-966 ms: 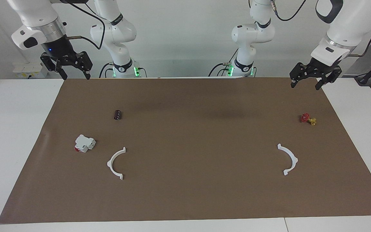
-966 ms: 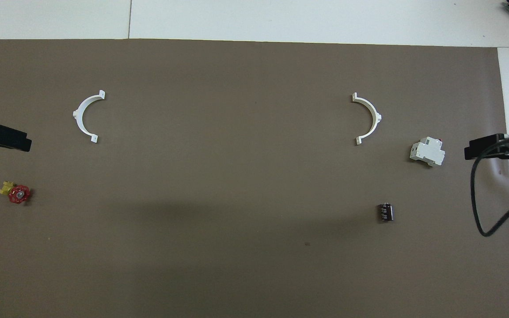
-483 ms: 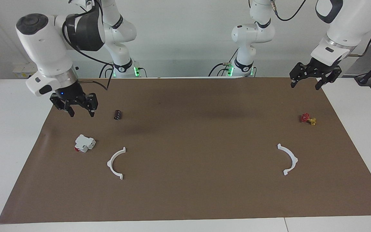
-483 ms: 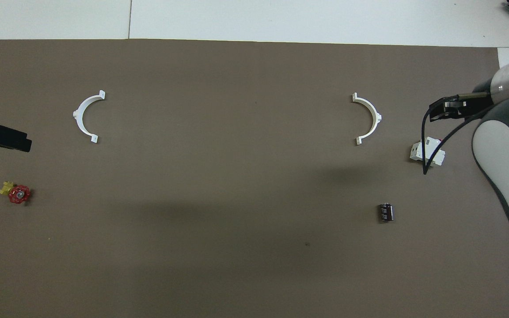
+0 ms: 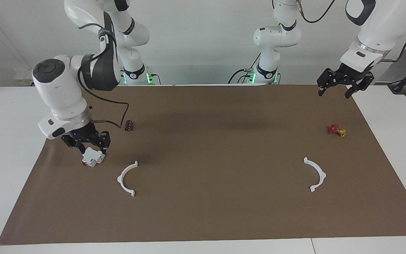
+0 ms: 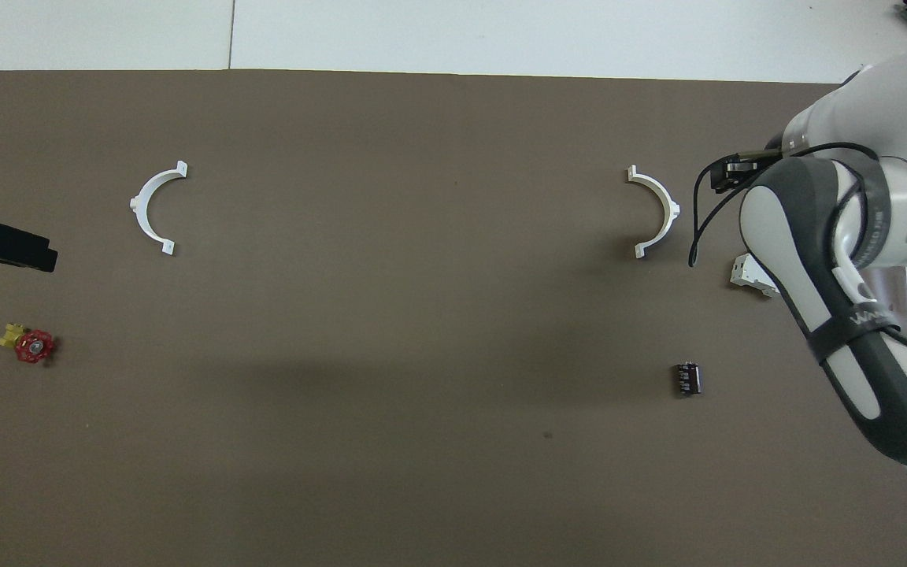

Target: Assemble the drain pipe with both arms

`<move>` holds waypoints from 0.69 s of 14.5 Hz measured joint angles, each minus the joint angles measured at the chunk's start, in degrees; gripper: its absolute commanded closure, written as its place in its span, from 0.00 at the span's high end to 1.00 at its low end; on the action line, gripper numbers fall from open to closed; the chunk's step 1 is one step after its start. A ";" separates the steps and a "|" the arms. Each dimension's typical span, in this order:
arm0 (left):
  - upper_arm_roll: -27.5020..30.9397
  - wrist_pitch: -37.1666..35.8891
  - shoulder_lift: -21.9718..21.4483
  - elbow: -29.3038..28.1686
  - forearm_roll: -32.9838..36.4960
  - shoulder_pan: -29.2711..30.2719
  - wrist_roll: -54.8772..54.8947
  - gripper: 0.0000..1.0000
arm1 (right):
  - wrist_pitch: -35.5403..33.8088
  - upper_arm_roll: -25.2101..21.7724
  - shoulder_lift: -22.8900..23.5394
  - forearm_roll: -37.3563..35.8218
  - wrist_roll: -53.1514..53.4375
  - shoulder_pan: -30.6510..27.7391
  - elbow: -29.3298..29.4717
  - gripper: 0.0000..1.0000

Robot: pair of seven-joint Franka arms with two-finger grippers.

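While both arms are in view, I count two white arcs, two grippers and three stray items on the brown mat [image 5: 203,211]. One arc [image 5: 127,178] lies toward the right arm's end of the desk, the other arc [image 5: 315,174] toward the left arm's end; they are well apart and both sit closer to the desk edge away from the robots than the stray items do. Each is a thin, flat half-circle with small tabs at its ends and a small nub on the outside of the curve, and their open sides face one another across the bare middle of the mat. My strays are a white block [image 5: 92,157] with a red end, a small dark cylinder [image 5: 129,125] and a red-and-yellow piece [image 5: 337,130]. That block lies just beside the first arc, toward the right arm's end; the cylinder lies nearer the robots than both. I see the red-and-yellow piece nearer the robots than the second arc, close to the mat's edge at the left arm's end. My right gripper [image 5: 91,150] is well above the mat, beside the block on the side away from the robots, with its fingers spread and nothing between them; they do not touch the block, and from overhead the arm's bulk covers most of the block [image 6: 746,274]. My left gripper [image 5: 336,92] waits over the mat's side edge at its own end, fingers apart and empty.
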 measured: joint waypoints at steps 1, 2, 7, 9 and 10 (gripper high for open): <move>0.00 0.00 -0.04 -0.27 0.00 0.00 0.00 1.00 | 1.72 0.00 1.73 0.00 0.00 -0.02 0.00 0.69; 0.01 0.00 -0.19 -0.80 0.00 0.00 0.00 1.00 | 2.87 0.00 3.19 0.08 0.01 -0.01 0.01 0.69; 0.36 0.40 -1.56 -3.09 0.00 1.46 -0.02 1.00 | 6.24 0.19 6.48 3.04 0.02 0.22 0.04 0.70; 0.54 1.05 -1.87 -4.01 0.00 3.55 -0.02 1.00 | 6.28 0.45 6.98 4.26 0.02 0.47 -0.06 0.69; 0.57 1.38 -2.02 -4.26 0.00 4.27 -0.05 1.00 | 6.30 0.52 7.19 4.39 0.02 0.53 -0.28 0.69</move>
